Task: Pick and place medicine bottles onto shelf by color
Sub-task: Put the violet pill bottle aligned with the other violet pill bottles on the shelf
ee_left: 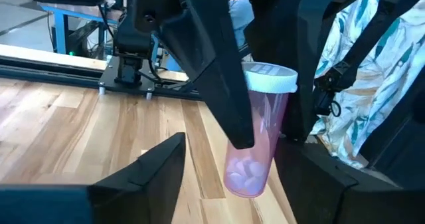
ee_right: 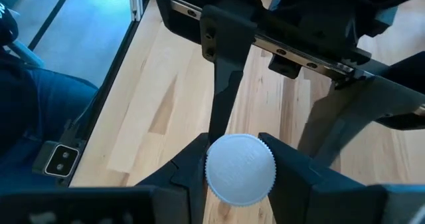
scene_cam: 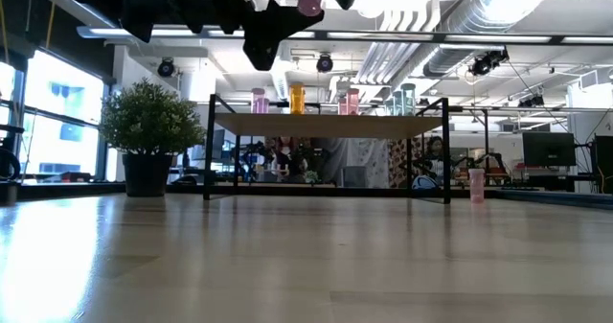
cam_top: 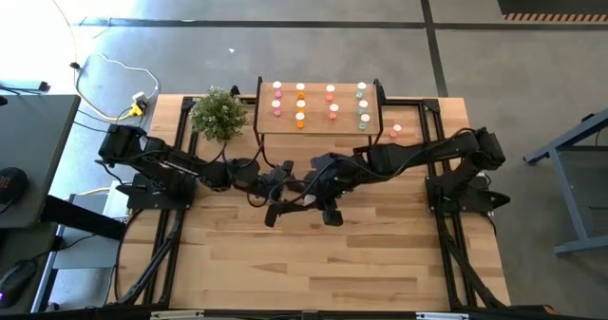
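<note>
Grips the pink bottle (ee_left: 259, 144) in the right gripper (ee_right: 239, 171), closed just under the cap, high above the table's middle. Looks like a hand-over, so that the other arm can get a better hold. Waits with the left gripper (ee_left: 236, 181) open, one finger on each side of the bottle, not yet touching as far as visible. Clear pink plastic, round body, ribbed white cap, pale pills inside. Shelf (cam_top: 318, 123) behind: flat light wood on thin black legs, already carrying bottles in rows by colour.
</note>
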Available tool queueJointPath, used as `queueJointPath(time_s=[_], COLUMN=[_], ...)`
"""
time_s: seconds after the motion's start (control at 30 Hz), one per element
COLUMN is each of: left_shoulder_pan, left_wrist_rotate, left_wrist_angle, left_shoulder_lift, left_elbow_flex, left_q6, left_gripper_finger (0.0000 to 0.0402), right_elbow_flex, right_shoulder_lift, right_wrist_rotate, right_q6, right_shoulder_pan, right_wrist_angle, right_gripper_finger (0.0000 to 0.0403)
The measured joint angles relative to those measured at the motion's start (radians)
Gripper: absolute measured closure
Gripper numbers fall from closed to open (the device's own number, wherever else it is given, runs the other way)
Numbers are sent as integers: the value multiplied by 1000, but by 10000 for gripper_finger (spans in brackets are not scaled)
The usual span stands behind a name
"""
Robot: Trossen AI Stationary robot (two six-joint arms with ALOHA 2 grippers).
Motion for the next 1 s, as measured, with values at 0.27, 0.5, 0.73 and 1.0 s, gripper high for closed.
queueJointPath(time_s=[0.27,0.5,0.73,1.0], left_shoulder_pan=[5,5,5,5], left_wrist_rotate=[4,22,32,36], left_wrist_angle=[0,2,2,0], left_shoulder_lift=[0,0,0,0], left_elbow_flex=[0,0,0,0], left_q6=[30,33,33,33], left_gripper_finger=[234,258,277,297], right_elbow_flex=[0,0,0,0], right_shoulder_lift=[0,0,0,0], right_wrist_rotate=[0,0,1,0], right_q6=[-1,-1,-1,-1], right_shoulder_pan=[-12,-14,-16,-27], right_wrist_angle=[-4,-3,-3,-7], right_gripper_finger=[286,286,286,286])
